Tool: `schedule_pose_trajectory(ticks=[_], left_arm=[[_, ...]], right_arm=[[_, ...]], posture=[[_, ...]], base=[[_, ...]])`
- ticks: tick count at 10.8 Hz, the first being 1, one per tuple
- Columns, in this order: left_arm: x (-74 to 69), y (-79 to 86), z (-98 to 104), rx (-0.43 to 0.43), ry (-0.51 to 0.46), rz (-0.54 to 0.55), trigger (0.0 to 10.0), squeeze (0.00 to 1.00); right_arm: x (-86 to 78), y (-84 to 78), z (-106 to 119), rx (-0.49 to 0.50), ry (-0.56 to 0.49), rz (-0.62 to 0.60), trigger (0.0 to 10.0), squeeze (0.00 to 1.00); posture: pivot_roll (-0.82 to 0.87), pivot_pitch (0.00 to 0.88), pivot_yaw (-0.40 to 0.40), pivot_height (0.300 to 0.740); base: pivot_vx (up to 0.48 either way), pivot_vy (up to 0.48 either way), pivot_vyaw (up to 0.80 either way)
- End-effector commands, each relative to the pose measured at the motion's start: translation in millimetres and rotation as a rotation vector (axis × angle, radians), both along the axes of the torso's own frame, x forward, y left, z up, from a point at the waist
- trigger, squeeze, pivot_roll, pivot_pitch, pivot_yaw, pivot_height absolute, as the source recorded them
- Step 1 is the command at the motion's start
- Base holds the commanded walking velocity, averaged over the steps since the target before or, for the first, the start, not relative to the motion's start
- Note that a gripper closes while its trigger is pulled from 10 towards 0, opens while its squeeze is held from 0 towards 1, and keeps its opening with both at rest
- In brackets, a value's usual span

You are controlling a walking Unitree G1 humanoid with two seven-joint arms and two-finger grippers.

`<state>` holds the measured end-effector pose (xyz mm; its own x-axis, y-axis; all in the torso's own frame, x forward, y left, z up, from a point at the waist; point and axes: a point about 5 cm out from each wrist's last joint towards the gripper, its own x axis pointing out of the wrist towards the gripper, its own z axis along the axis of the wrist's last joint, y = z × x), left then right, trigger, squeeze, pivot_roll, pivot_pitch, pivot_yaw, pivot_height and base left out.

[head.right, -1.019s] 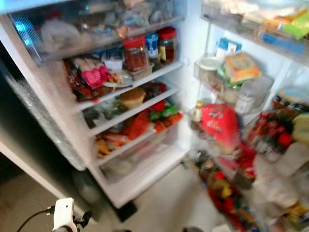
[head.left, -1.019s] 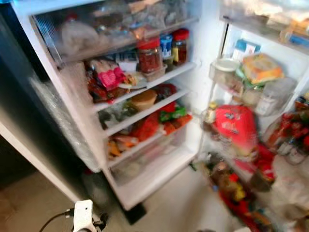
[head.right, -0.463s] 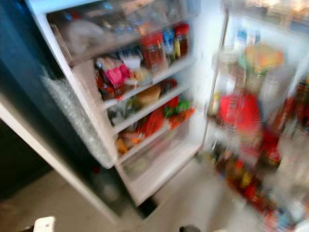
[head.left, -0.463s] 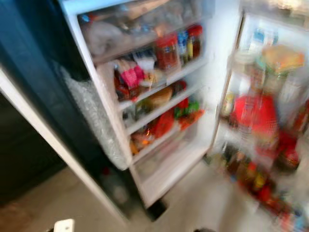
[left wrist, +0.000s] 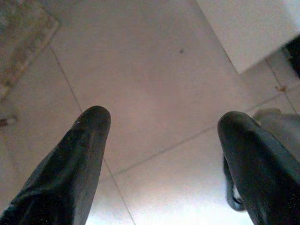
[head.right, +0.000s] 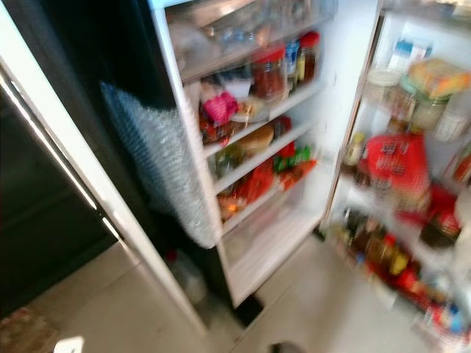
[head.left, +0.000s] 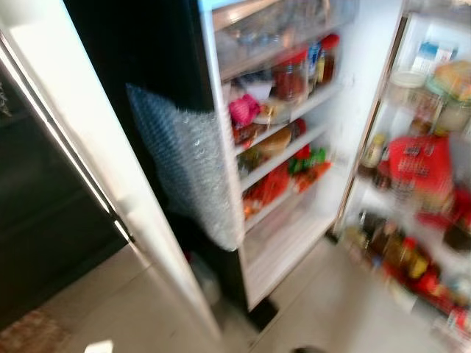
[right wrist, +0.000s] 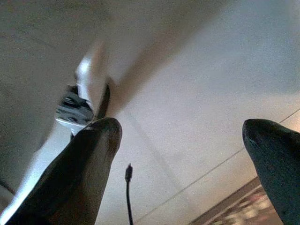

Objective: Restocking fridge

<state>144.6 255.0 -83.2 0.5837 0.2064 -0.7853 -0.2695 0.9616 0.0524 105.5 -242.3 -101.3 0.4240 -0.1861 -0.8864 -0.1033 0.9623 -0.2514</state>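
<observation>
An open fridge [head.left: 346, 88] stands ahead with packed white shelves [head.left: 294, 151] holding red-lidded jars [head.left: 291, 73], packets and produce. Its open door [head.left: 430, 184] on the right carries bottles, jars and a red bag [head.left: 418, 168] in its racks. The picture is blurred. In the left wrist view my left gripper [left wrist: 164, 140] hangs open over pale floor tiles, holding nothing. My right gripper [right wrist: 180, 140], seen in the right wrist view, is also open and empty above the floor.
A white panel [head.left: 81, 140] and a dark cabinet front [head.left: 44, 220] fill the left. Bubble wrap [head.left: 184, 169] hangs on the fridge's dark side wall. Pale tiled floor [head.left: 324, 309] lies before the fridge. A mat corner [left wrist: 21, 40] and a thin black cable [right wrist: 129, 197] lie on the floor.
The whole picture has slid right, so the camera has turned left; more of the white panel and dark cabinet show. The white piece low on the left has dropped toward the frame's edge.
</observation>
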Motion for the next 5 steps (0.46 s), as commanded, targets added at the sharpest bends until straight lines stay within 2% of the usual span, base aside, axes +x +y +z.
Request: schedule_pose_trajectory(ticks=[1, 2, 4, 5], left_arm=[[-6.4, 2.0, -2.1, 0.011, 0.027, 0.001, 10.0, 0.00], [-6.5, 0.0, -2.8, -0.001, 0.032, -0.009, 10.0, 0.00], [-5.5, 0.2, -2.3, -0.003, 0.023, 0.008, 10.0, 0.00], [-5.5, 0.3, -2.3, -0.005, 0.016, 0.024, 10.0, 0.00]], right_arm=[[-5.9, 0.5, -1.8, 0.020, 0.011, -0.040, 10.0, 0.00], [-6.2, 1.0, -1.6, 0.059, -0.006, -0.070, 10.0, 0.00], [-7.9, 1.3, -2.5, 0.075, -0.007, -0.134, 10.0, 0.00], [-7.6, 1.3, -2.4, 0.073, -0.001, -0.121, 10.0, 0.00]], posture=[[-0.25, 0.000, 0.127, 0.653], [-0.27, 0.000, 0.125, 0.653], [-0.28, 0.000, 0.094, 0.678], [-0.26, 0.000, 0.078, 0.688]], base=[[0.000, 0.000, 0.00], [0.000, 0.000, 0.00], [0.000, 0.000, 0.00], [0.000, 0.000, 0.00]])
